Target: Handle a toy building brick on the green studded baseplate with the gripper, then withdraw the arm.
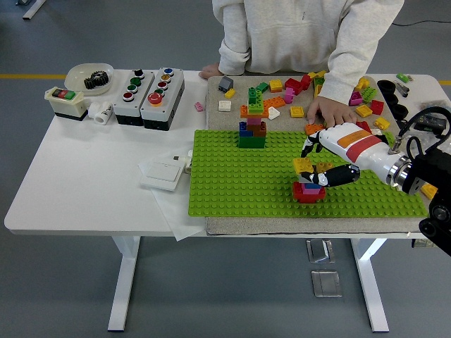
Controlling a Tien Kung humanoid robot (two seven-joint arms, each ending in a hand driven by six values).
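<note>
Head view: right hand (318,160) pinching yellow brick (304,165) above baseplate (232,183)

White table (84,176) under mat (296,227), switch boxes (149,90).
</note>
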